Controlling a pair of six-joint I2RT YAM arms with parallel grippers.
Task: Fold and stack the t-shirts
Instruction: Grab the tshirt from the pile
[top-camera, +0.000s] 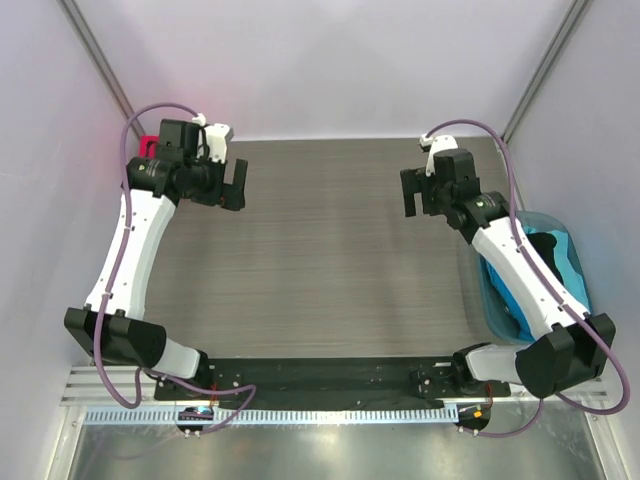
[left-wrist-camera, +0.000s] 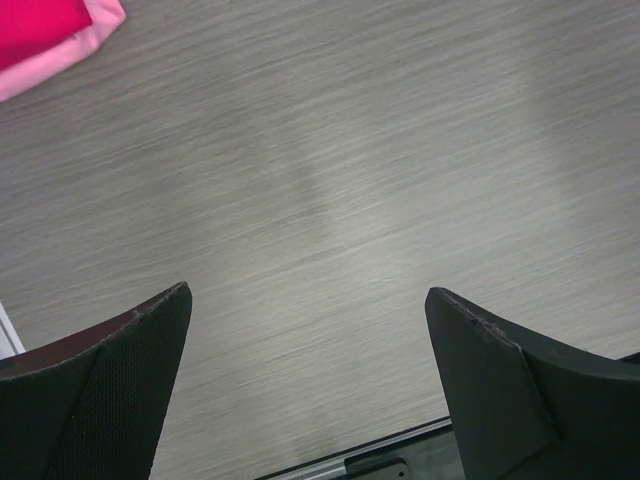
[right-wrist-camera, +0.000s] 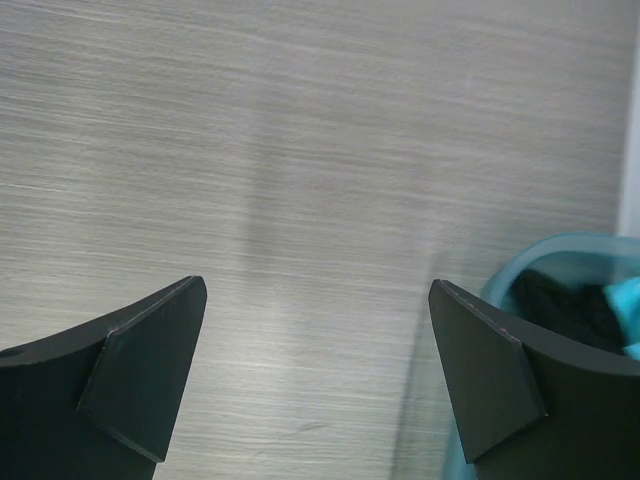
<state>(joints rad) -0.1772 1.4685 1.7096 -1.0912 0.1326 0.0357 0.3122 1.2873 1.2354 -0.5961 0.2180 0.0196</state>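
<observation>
The crimson red t-shirt (left-wrist-camera: 35, 20) lies on the pale pink t-shirt (left-wrist-camera: 72, 55), whose soft edge shows as a border around it, in the far left corner of the tabletop (top-camera: 320, 250). The bright blue t-shirt (top-camera: 562, 255) sits bunched in a translucent blue plastic tub (top-camera: 535, 216) at the right edge.

The left end effector (left-wrist-camera: 308, 292) hangs over bare tabletop just inward of the red and pink pair. Its jaws are spread wide and hold nothing, and the cloth is well clear of its fingers (left-wrist-camera: 120, 370).

The right end effector (right-wrist-camera: 318, 285) is equally wide open and empty. It hovers near the far right, with the tub's rounded rim just beside its right finger.

The fingers are matte black wedges, and the tabletop is grey with a fine wood grain.
</observation>
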